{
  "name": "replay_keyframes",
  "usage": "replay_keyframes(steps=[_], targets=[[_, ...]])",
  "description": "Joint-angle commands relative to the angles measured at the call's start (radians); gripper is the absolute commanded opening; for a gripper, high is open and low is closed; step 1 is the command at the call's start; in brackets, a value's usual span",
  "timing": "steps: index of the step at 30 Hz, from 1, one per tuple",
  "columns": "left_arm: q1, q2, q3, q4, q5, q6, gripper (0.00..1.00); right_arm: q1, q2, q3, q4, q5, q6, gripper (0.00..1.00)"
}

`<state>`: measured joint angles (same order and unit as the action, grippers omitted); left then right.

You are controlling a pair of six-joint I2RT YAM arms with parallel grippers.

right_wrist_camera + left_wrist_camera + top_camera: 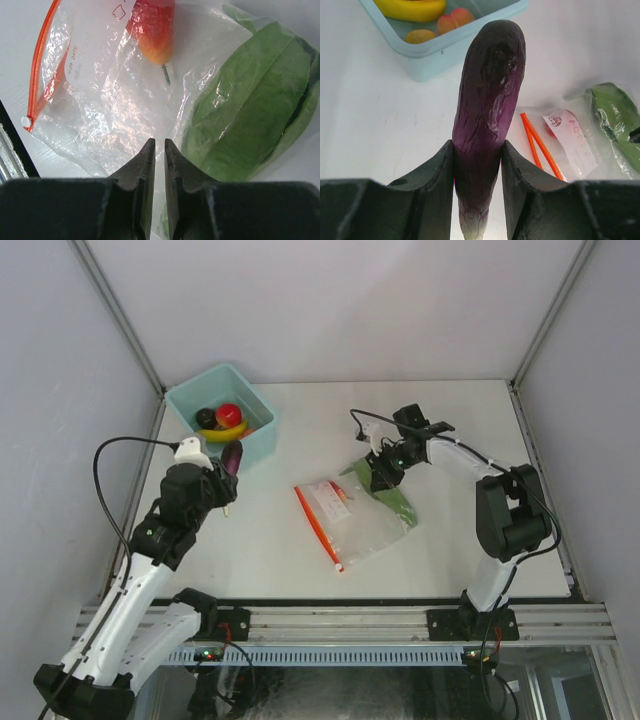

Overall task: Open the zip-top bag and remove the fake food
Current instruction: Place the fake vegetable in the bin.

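My left gripper (477,150) is shut on a purple eggplant (487,100), which sticks out past the fingertips just short of the teal bin (435,60). From above, the eggplant (232,457) hangs at the bin's near corner. The clear zip-top bag (355,515) lies mid-table with its orange zip strip (318,527) on the left. Inside it are a red-orange fruit (155,30) and a green leafy piece (250,115). At the bag's far right edge my right gripper (159,145) hovers above the plastic (100,100), its jaws almost together.
The teal bin (193,380) at the back left holds a yellow banana (222,432), a red apple (229,413) and a dark round piece (206,418). White walls enclose the table on three sides. A metal rail runs along the near edge.
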<state>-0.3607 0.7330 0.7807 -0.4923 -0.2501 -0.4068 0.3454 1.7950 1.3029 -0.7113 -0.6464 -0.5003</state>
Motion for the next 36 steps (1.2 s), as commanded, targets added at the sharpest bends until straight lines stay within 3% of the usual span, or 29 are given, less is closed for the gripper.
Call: replay_keyframes(steps=[1,18,36], targets=[[0.075,0.014,0.052,0.112,0.139,0.017,0.00,-0.015,-0.057,0.029,0.001,-0.059,-0.027,0.13],[0.314,0.126,0.047,0.260,0.385,-0.071,0.00,-0.031,-0.105,0.019,-0.016,-0.120,-0.072,0.13],[0.404,0.283,0.129,0.291,0.406,-0.115,0.00,-0.038,-0.112,0.019,-0.027,-0.133,-0.088,0.13]])
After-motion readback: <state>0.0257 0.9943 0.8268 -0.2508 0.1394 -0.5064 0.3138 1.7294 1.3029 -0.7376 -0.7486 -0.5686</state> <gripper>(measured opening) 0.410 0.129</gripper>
